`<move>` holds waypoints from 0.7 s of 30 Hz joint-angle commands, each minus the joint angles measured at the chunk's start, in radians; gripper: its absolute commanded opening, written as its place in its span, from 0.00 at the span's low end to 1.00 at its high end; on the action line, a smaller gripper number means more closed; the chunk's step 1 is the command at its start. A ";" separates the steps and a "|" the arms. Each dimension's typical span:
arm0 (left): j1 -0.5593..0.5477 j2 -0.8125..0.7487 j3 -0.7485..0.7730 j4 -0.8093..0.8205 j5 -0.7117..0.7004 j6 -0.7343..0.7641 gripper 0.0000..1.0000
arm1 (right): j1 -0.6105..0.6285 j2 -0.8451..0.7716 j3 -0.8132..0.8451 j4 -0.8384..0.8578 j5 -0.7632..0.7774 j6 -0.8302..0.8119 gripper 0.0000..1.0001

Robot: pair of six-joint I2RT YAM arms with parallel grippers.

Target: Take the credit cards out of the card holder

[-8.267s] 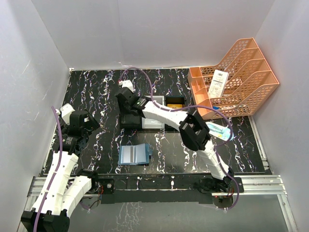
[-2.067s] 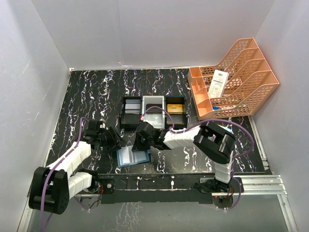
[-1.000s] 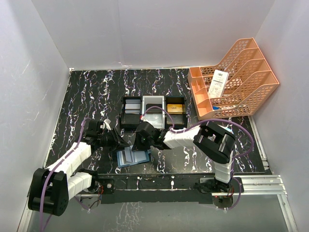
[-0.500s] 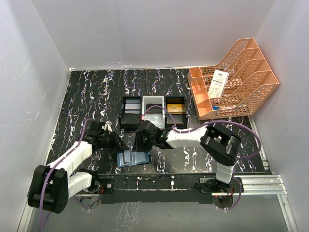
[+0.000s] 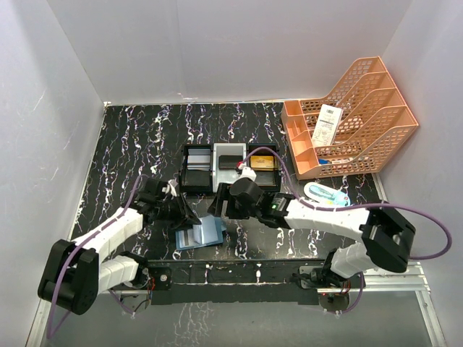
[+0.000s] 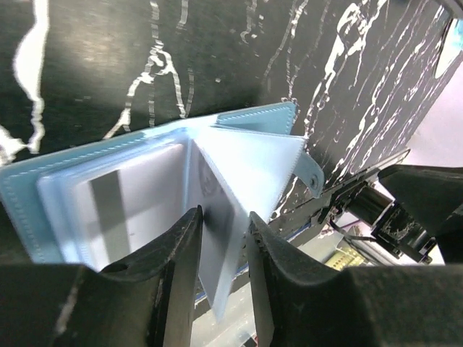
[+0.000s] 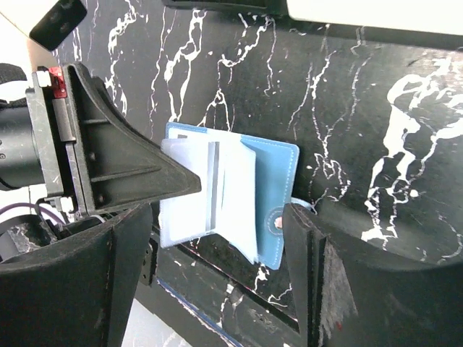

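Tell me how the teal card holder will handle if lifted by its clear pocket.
Probably floppy: the card holder lies fanned open, a clear pocket leaf raised between the fingers of the left hand, so the covers would likely dangle. It looks thin and light; a push should slide it, not tip it.

Both arms on show: left arm (image 5: pixel 116 230) and right arm (image 5: pixel 325 215) white-shelled with black joints, purple cables (image 5: pixel 422 212) looping off each, black bases (image 5: pixel 318 278) bolted at six o'clock

The top camera looked down from high at 6 o'clock; both wrist cameras, close in, shared the open card holder (image 7: pixel 278 181).
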State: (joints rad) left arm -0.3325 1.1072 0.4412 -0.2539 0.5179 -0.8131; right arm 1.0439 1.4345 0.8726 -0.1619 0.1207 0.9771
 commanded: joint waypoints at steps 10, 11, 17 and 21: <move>-0.126 0.050 0.112 0.002 -0.068 -0.091 0.39 | -0.012 -0.165 -0.147 0.120 0.079 0.068 0.70; -0.129 0.052 0.112 0.005 -0.066 -0.092 0.39 | -0.013 -0.168 -0.155 0.138 0.065 0.073 0.70; -0.163 0.056 0.121 0.053 -0.042 -0.129 0.45 | -0.013 -0.178 -0.171 0.161 0.061 0.121 0.67; -0.177 0.054 0.123 0.105 0.007 -0.148 0.53 | -0.013 -0.206 -0.185 0.148 0.120 0.137 0.68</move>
State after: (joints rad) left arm -0.4950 1.1690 0.5270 -0.2008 0.4599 -0.9298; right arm 1.0336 1.2865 0.7029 -0.0700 0.1726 1.0805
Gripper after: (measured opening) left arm 0.497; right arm 0.674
